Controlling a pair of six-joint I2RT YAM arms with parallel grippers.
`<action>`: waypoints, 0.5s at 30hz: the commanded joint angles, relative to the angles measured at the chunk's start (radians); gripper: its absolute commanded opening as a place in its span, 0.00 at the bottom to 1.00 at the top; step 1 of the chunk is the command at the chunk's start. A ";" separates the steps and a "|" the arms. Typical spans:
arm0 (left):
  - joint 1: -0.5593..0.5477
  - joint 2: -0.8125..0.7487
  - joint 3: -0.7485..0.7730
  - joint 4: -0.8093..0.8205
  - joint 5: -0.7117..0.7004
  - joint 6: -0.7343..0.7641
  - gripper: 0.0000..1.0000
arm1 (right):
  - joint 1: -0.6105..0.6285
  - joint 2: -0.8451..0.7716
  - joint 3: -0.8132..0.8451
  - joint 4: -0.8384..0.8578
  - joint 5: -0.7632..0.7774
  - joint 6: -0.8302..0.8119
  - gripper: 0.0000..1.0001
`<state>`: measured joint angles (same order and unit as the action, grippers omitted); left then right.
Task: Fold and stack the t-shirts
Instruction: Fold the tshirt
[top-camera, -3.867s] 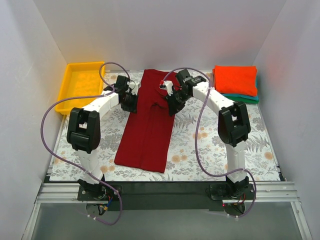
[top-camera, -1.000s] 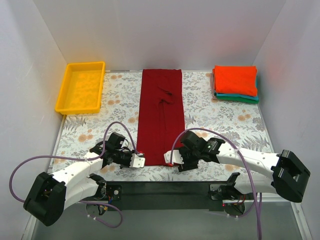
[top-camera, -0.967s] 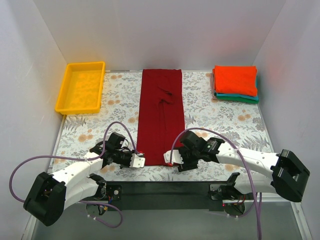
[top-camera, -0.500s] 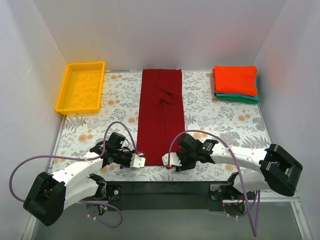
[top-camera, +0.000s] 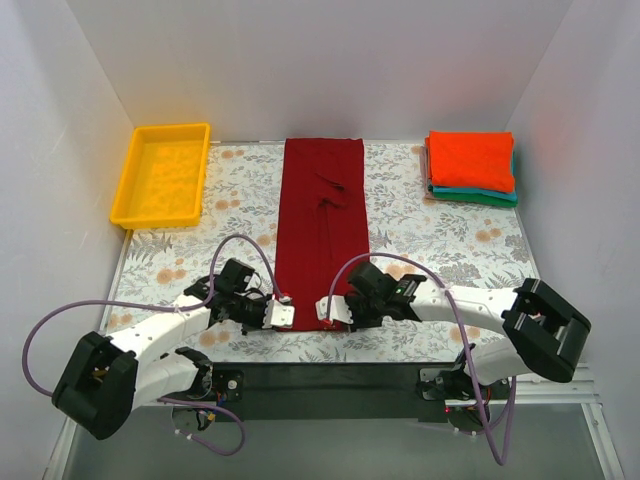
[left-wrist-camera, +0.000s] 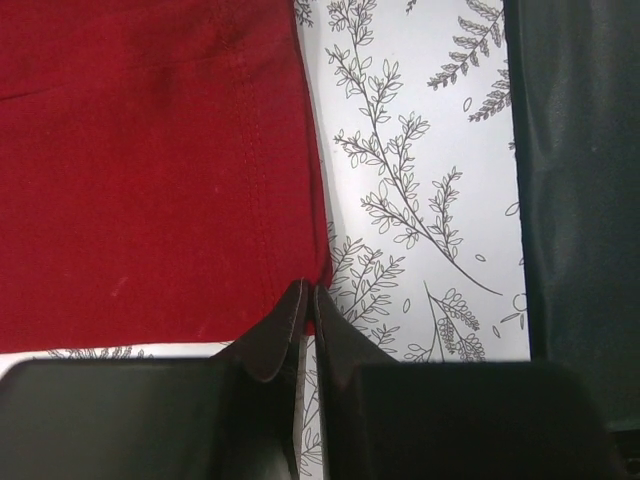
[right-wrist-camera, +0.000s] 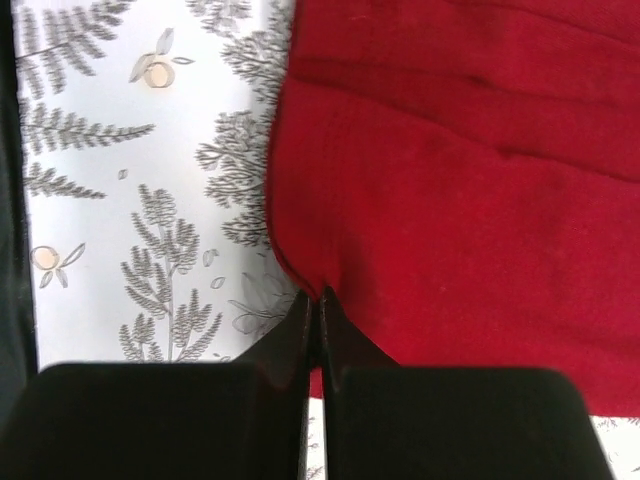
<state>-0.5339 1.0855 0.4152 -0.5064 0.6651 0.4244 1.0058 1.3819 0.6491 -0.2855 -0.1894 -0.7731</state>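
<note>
The dark crimson t-shirt (top-camera: 322, 210) lies as a long narrow strip down the middle of the table. My left gripper (top-camera: 283, 315) is shut on its near left hem corner; in the left wrist view the closed tips (left-wrist-camera: 308, 288) pinch the corner of the red cloth (left-wrist-camera: 150, 150). My right gripper (top-camera: 325, 312) is shut on the near right hem corner; in the right wrist view the tips (right-wrist-camera: 318, 295) bite the puckered red edge (right-wrist-camera: 470, 180). The bright orange-red shirt (top-camera: 470, 160) lies folded on the teal green one (top-camera: 480, 196) at the back right.
A yellow plastic tray (top-camera: 155, 221) stands at the back left. The grey floral-print cloth (top-camera: 440, 250) covers the table. A black strip (left-wrist-camera: 580, 200) runs along the near edge. White walls close in the sides and back.
Both arms swung from the shirt's far part down to its near end. In the last second the grippers moved inward onto the two near hem corners and now pinch them.
</note>
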 joint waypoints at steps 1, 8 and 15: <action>-0.006 -0.012 0.039 -0.033 0.034 -0.026 0.00 | -0.032 0.066 -0.014 -0.110 0.064 0.035 0.01; -0.006 -0.125 0.077 -0.156 0.065 0.019 0.00 | -0.024 -0.061 0.063 -0.259 -0.051 0.067 0.01; -0.011 -0.194 0.134 -0.271 0.097 -0.048 0.00 | 0.027 -0.133 0.107 -0.316 -0.079 0.075 0.01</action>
<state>-0.5392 0.9138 0.4919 -0.7044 0.7212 0.4217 1.0275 1.2629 0.7067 -0.5247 -0.2398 -0.7090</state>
